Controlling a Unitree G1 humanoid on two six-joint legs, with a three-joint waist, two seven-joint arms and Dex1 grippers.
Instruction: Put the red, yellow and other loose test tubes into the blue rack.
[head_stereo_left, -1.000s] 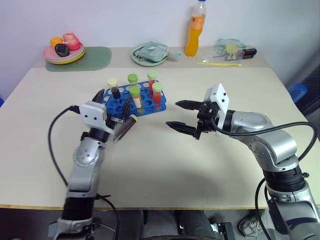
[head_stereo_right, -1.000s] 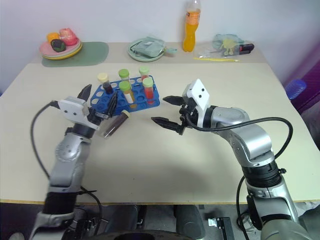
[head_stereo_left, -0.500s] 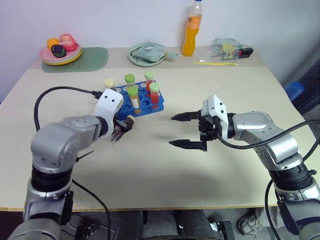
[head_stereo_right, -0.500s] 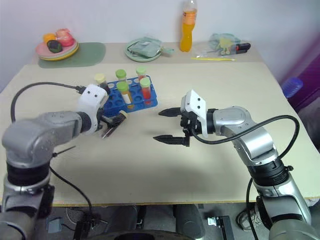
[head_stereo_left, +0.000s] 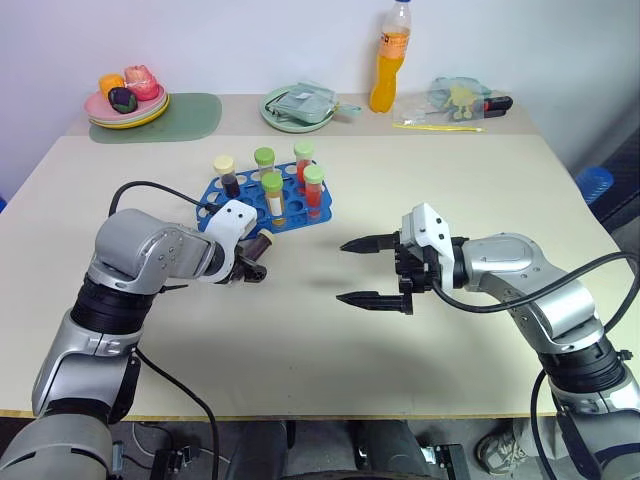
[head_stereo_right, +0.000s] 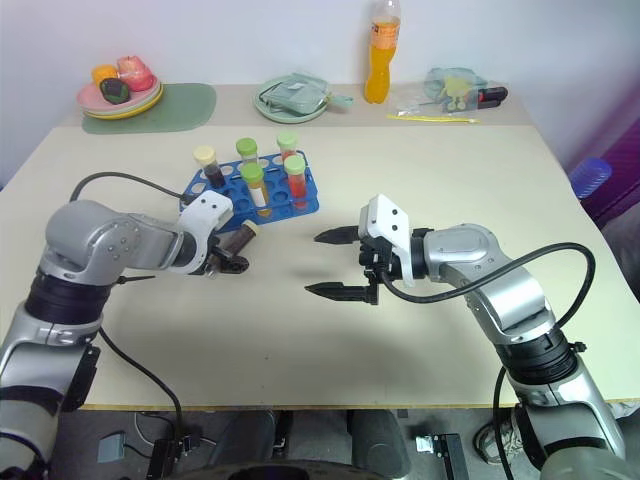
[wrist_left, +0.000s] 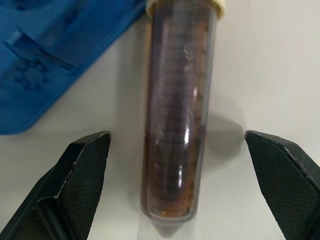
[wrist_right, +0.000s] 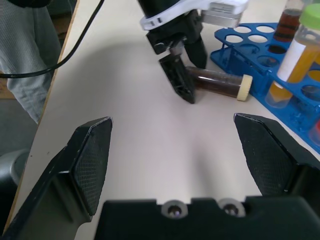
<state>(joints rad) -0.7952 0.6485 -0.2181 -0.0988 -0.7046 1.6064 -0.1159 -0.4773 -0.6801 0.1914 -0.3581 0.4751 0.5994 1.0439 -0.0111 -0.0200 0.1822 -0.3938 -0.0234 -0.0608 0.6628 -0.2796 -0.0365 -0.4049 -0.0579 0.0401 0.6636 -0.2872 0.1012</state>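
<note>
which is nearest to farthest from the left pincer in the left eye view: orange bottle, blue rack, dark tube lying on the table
1. Dark tube, lying between the left pincer's fingers.
2. Blue rack, just behind it.
3. Orange bottle, at the table's far edge.

Pale beige table (head_stereo_left: 330, 330). Bright blue rack (head_stereo_left: 290, 205), far left of centre, its top plate dotted with round holes. Dark purple-brown tube with cream cap (wrist_left: 177, 115) just near of it. In the rack, a red tube with green cap (head_stereo_left: 314, 190) and a yellow tube with green cap (head_stereo_left: 272, 197). Black fingers on left gripper (wrist_right: 182, 65) and right gripper (head_stereo_left: 362, 270), white wrist housings, silver-grey arms. Orange drink bottle (head_stereo_left: 390, 60) at far edge.
</note>
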